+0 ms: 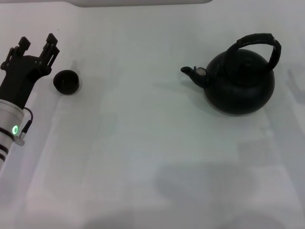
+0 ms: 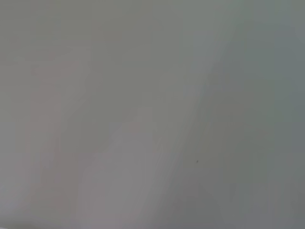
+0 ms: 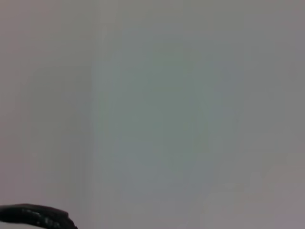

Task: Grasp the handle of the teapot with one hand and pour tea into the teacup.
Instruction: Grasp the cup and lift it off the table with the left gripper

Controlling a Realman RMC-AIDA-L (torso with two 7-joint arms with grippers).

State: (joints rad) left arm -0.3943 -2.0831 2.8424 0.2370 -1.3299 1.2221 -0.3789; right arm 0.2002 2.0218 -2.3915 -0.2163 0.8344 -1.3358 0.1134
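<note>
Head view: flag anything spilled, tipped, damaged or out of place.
Nothing stands out. The teapot sits upright, handle arched above it, spout toward the teacup, which also stands upright far to its left. No tea shows on the table. The left gripper is open beside the teacup, not touching it.

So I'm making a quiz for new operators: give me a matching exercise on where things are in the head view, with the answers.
Things:
1. teapot
2. teacup
3. left pincer
4. handle

Descriptions:
A. arched over the pot's top
B. right side of the table, spout pointing left
C. far left, just beside the cup
D. small, low and black, on the left of the table

Pairs: 1-B, 2-D, 3-C, 4-A
</note>
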